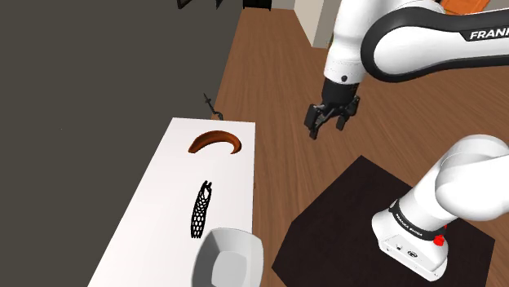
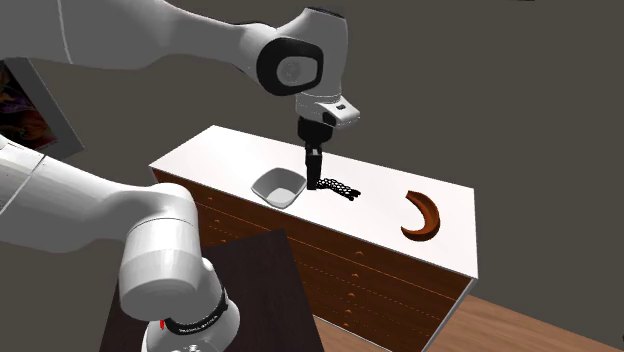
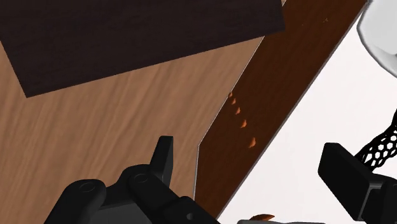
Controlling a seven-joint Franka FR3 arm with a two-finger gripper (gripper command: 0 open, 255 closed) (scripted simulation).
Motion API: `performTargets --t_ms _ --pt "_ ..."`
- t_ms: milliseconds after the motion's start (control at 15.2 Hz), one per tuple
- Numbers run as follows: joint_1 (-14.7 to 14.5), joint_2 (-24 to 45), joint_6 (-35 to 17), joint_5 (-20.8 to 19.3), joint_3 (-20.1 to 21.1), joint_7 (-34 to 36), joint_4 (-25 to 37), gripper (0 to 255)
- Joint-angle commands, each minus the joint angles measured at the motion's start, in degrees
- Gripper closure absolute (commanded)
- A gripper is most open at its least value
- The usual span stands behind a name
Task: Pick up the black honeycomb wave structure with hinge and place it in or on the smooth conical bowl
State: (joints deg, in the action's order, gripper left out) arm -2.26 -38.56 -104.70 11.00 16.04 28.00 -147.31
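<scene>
The black honeycomb wave structure (image 1: 201, 209) lies flat on the white dresser top (image 1: 155, 212), between a white conical bowl (image 1: 230, 258) and a brown crescent-shaped piece (image 1: 216, 141). My gripper (image 1: 330, 121) hangs open and empty in the air, off to the shoulder view's right of the dresser, over the wooden floor. In the second exterior view the gripper (image 2: 313, 165) shows in front of the honeycomb piece (image 2: 338, 188), with the bowl (image 2: 279, 186) beside it. In the wrist view the fingers (image 3: 164, 156) stand wide apart around the gripper (image 3: 254, 165); the honeycomb piece (image 3: 382, 146) shows by one finger and the bowl (image 3: 382, 32) farther off.
The dresser has a brown wooden front with small knobs (image 3: 242, 118). A dark mat (image 1: 351, 220) under my stand covers the wooden floor (image 1: 277, 73) close to the dresser's side. A grey wall rises behind the dresser. The crescent piece (image 2: 423, 216) lies near the dresser's far end.
</scene>
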Motion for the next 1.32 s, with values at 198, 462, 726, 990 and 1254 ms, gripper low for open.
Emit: performTargets --t_ms 198,462,726,990,1254 --pt "-0.7 7.5 -9.7 3.3 6.5 8.0 -0.4 0" --pt "-0.3 15.2 -17.2 3.9 11.6 14.7 1.0 0" --pt "1.0 24.3 -24.5 1.7 16.5 22.4 3.8 0" --pt "2.4 34.7 -30.8 -4.7 20.5 32.3 8.0 0" --pt "1.3 46.0 -35.2 -15.0 21.2 44.1 13.6 0"
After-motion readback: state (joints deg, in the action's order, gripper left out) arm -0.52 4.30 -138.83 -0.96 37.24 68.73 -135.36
